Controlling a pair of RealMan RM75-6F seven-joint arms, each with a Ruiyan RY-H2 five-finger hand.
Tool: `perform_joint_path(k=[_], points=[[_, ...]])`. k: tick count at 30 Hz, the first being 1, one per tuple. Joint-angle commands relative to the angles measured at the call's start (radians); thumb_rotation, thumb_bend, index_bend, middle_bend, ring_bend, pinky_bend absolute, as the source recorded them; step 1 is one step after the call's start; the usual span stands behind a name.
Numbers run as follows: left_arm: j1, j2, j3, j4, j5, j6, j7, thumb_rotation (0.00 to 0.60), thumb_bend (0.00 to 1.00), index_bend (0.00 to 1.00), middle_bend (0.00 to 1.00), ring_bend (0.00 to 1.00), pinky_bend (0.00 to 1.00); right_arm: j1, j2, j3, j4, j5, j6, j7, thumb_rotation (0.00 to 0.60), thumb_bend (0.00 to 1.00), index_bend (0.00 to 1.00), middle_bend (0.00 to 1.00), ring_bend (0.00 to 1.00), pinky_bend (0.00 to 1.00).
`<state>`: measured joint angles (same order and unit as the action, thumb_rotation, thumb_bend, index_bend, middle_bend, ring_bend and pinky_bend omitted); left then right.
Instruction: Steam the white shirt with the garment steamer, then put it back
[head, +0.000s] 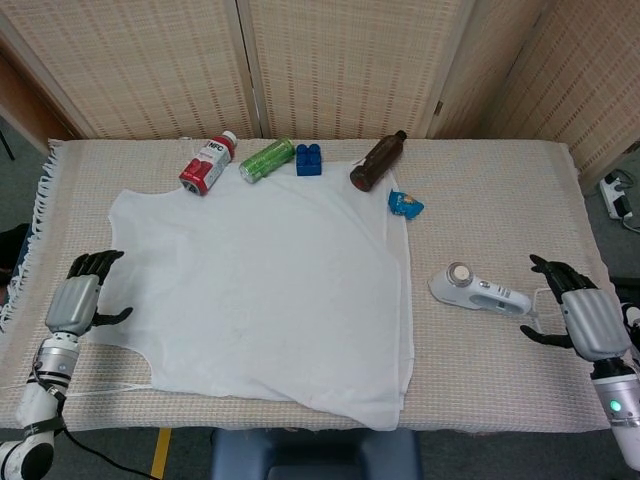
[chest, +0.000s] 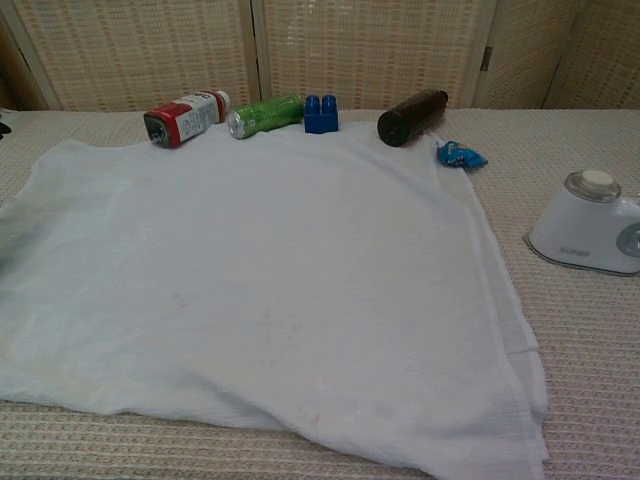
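White shirt lay spread flat over the middle of the worktop, a few soft wrinkles, hem reaching toward the near edge, right side folded in a narrow seam line. Garment steamer sat upright on the bare cloth right of the shirt, white body, round cap on top, not touching the shirt.

Count along the far edge: one red-and-white bottle, one green can, one blue block, one brown bottle, all lying or sitting just off the shirt's far hem. One small blue packet sat beside the shirt's far right corner.

Left hand hung at the left edge, fingers apart, empty. Right hand near the right edge, fingers spread, empty, just right of the steamer, no contact.
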<state>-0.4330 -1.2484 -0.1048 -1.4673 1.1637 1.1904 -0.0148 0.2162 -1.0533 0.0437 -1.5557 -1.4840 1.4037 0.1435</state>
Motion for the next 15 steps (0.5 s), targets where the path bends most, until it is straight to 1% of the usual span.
perform_joint_path(k=[1,4,6,8,9,10,12,13,15], points=[[0.089,0.022,0.033,0.012,0.048,0.116,0.034,0.6,0.22,0.17,0.16,0.11,0.06,-0.049,-0.009,-0.037,0.019,-0.036,0.044,-0.031,0.576,0.0,0.05,0.23,0.11,0.28],[0.132,0.05,0.062,-0.021,0.083,0.158,0.043,0.6,0.18,0.15,0.14,0.08,0.04,-0.073,-0.013,-0.054,0.009,-0.034,0.049,-0.061,0.574,0.01,0.01,0.19,0.06,0.22],[0.161,0.064,0.079,-0.048,0.109,0.186,0.034,0.6,0.16,0.13,0.14,0.06,0.03,-0.09,-0.021,-0.056,0.005,-0.036,0.068,-0.069,0.574,0.01,0.0,0.12,0.02,0.14],[0.185,0.076,0.095,-0.071,0.128,0.205,0.026,0.6,0.16,0.13,0.13,0.06,0.02,-0.102,-0.034,-0.054,0.013,-0.043,0.091,-0.069,0.576,0.01,0.0,0.05,0.0,0.06],[0.196,0.082,0.103,-0.085,0.132,0.21,0.025,0.6,0.16,0.12,0.12,0.05,0.02,-0.107,-0.041,-0.053,0.02,-0.046,0.101,-0.068,0.553,0.01,0.0,0.02,0.0,0.02],[0.209,0.094,0.114,-0.107,0.136,0.211,0.028,0.6,0.16,0.12,0.11,0.04,0.02,-0.114,-0.052,-0.051,0.029,-0.052,0.116,-0.06,0.509,0.01,0.0,0.0,0.0,0.01],[0.23,0.11,0.13,-0.142,0.151,0.22,0.026,0.6,0.16,0.1,0.08,0.02,0.01,-0.125,-0.062,-0.052,0.038,-0.053,0.126,-0.047,0.428,0.01,0.0,0.0,0.0,0.0],[0.237,0.112,0.132,-0.148,0.155,0.227,0.03,0.6,0.16,0.1,0.07,0.01,0.01,-0.128,-0.062,-0.053,0.038,-0.052,0.126,-0.045,0.414,0.01,0.0,0.0,0.0,0.0],[0.262,0.103,0.134,-0.151,0.172,0.275,0.072,0.6,0.16,0.09,0.07,0.01,0.0,-0.135,-0.06,-0.053,0.03,-0.049,0.124,-0.051,0.408,0.01,0.0,0.0,0.0,0.0]])
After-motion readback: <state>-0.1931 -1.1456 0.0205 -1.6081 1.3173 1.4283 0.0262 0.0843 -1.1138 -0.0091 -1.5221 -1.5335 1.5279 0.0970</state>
